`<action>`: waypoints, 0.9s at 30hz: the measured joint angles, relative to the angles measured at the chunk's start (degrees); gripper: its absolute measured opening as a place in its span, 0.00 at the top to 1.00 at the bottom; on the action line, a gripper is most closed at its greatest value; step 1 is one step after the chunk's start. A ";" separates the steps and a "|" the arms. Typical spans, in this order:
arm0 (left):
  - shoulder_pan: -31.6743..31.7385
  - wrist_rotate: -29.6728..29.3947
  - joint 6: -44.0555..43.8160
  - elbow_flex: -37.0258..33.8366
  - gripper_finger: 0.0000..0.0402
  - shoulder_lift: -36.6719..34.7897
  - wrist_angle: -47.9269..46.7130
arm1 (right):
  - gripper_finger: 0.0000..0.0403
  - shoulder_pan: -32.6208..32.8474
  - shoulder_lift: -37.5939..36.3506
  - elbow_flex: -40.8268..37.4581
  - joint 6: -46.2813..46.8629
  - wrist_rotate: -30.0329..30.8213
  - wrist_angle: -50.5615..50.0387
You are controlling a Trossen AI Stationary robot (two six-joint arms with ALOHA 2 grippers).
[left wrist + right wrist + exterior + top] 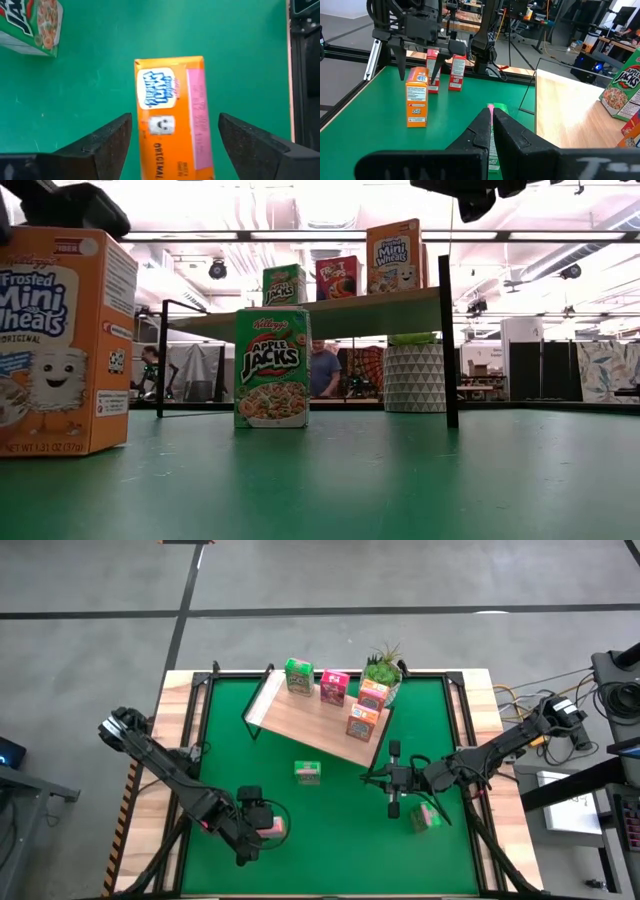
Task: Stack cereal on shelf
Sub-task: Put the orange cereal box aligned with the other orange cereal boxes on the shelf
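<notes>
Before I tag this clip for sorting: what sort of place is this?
Probably a robotics lab: a green table mat holds mini cereal boxes and a wooden shelf, with desks and cables behind.

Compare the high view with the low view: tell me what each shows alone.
High view only: both whole arms, and a loose box near the right gripper. Low view only: people in the room behind. Both: the shelf holding boxes, a green box standing before it, and the orange box under the open left gripper.

A green table mat [330, 820] carries the shelf [300, 720] and several standing cereal boxes. One green Apple Jacks box [307, 772] stands just before the shelf. Four boxes stand on the shelf, and a potted plant [382, 668] stands on the table behind it.
</notes>
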 joint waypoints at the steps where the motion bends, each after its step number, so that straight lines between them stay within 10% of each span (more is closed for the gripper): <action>1: -0.02 0.00 -0.06 -0.05 0.32 0.00 0.14 | 0.98 0.00 0.00 0.00 0.02 0.00 0.00; 27: 0.12 -1.07 4.41 2.01 0.61 -0.97 -0.61 | 0.98 0.00 -0.06 0.00 0.31 0.00 -0.15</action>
